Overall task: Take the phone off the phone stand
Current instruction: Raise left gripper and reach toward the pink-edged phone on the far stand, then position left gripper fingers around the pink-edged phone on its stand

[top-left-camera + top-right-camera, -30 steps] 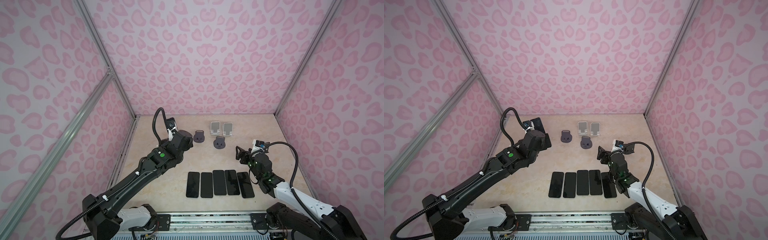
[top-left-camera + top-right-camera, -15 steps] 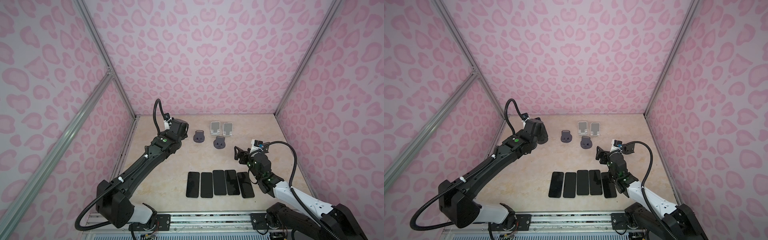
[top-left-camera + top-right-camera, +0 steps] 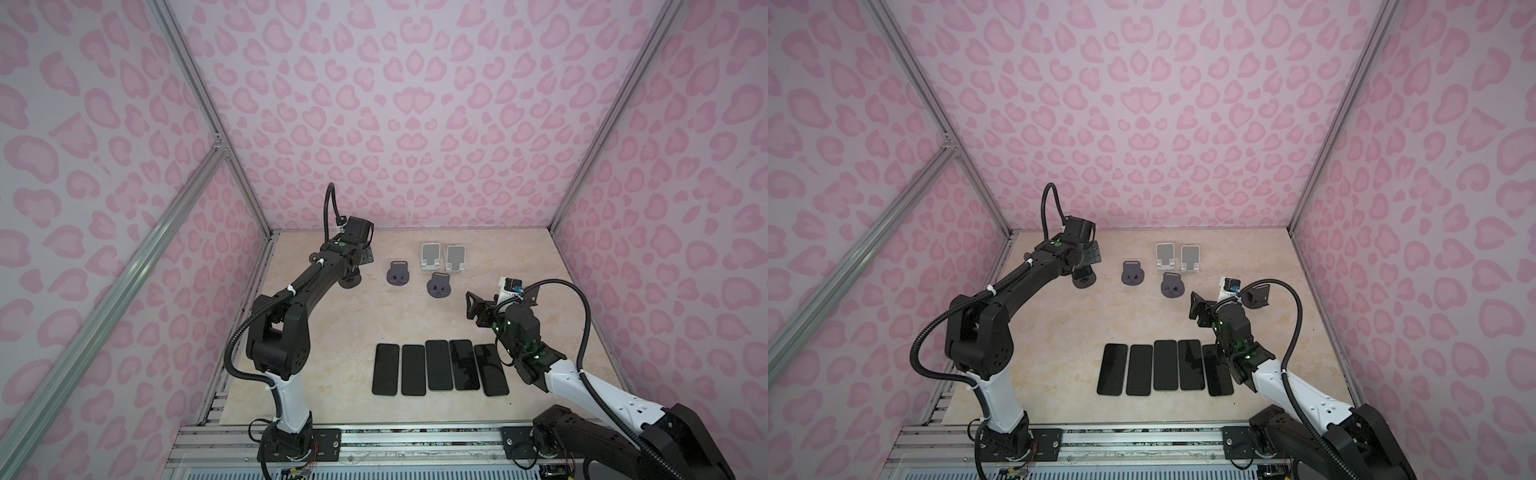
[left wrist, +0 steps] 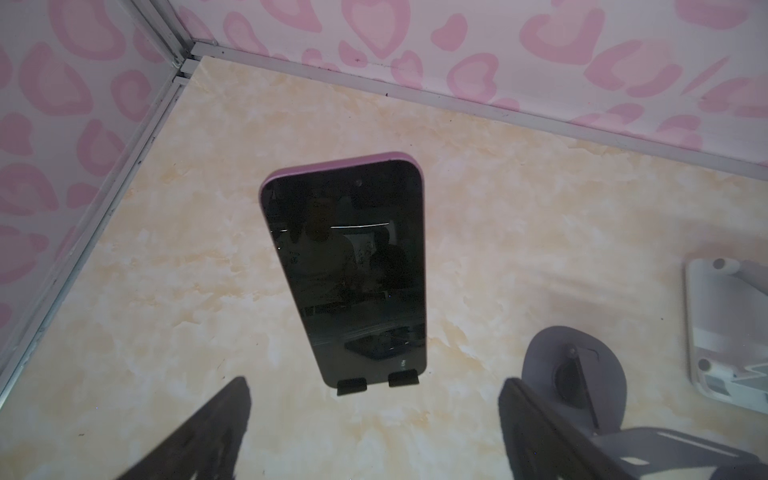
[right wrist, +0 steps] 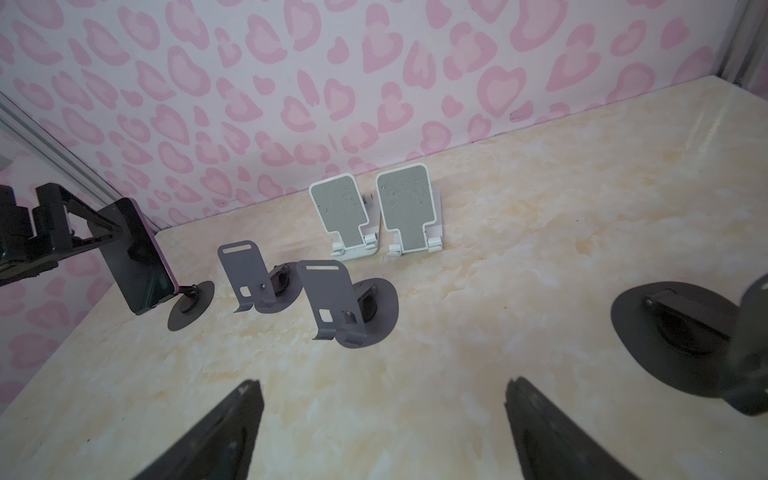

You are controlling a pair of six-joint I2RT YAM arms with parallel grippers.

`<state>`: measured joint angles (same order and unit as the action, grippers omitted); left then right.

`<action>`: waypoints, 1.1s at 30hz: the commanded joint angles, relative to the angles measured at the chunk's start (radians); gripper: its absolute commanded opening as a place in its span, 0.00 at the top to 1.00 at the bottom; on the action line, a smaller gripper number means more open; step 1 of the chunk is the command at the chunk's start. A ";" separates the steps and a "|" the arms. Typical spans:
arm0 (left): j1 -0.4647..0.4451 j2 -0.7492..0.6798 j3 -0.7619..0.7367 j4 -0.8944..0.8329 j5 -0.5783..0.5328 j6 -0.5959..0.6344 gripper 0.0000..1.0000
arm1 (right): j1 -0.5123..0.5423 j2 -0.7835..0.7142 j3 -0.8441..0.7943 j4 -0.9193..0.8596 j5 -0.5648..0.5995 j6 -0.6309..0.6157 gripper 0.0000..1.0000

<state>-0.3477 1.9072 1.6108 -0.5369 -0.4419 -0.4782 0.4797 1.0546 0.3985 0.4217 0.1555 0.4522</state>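
The phone (image 4: 349,270), black-screened with a pink edge, leans upright in a dark phone stand (image 5: 191,305) at the far left of the table. Two small hooks (image 4: 351,386) of the stand hold its lower edge. My left gripper (image 4: 374,415) is open, facing the screen, with its fingertips (image 4: 220,424) short of the phone and touching nothing. In both top views this gripper (image 3: 363,255) covers most of the phone, and only a corner of it and the stand's round base (image 3: 1084,280) show. My right gripper (image 5: 382,415) is open and empty above bare table at the right (image 3: 486,305).
Two empty grey stands (image 3: 398,274) (image 3: 438,286) and two empty white stands (image 3: 430,255) (image 3: 455,257) stand at the back middle. An empty black stand (image 3: 1256,297) sits just beside my right gripper. Several black phones (image 3: 440,368) lie in a row near the front edge.
My left arm has stretched out toward the far left corner and now has its gripper at the phone on the stand. The right gripper opened slightly wider and barely moved.
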 commanded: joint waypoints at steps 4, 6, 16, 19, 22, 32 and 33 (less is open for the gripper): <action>0.019 0.066 0.039 -0.051 -0.017 -0.037 0.04 | 0.001 0.021 0.010 0.003 -0.008 -0.012 0.05; 0.021 0.082 0.046 -0.041 -0.001 -0.039 0.04 | 0.003 0.024 0.012 0.003 -0.009 -0.012 0.05; 0.021 0.137 0.068 -0.034 -0.017 -0.079 0.04 | 0.003 0.029 0.018 -0.004 -0.015 -0.015 0.03; 0.020 0.138 0.056 -0.021 -0.035 -0.094 0.04 | 0.002 0.035 0.022 -0.006 -0.021 -0.015 0.03; 0.022 0.144 0.062 -0.013 -0.035 -0.093 0.04 | 0.003 0.039 0.023 -0.007 -0.021 -0.016 0.03; 0.028 0.200 0.098 -0.002 -0.038 -0.096 0.03 | 0.003 0.054 0.028 -0.008 -0.034 -0.016 0.03; 0.028 0.202 0.098 0.003 -0.040 -0.090 0.01 | 0.002 0.054 0.030 -0.009 -0.034 -0.015 0.03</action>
<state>-0.3214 2.0975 1.6981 -0.5583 -0.4610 -0.5602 0.4820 1.1053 0.4225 0.4137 0.1284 0.4419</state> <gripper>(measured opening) 0.981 0.965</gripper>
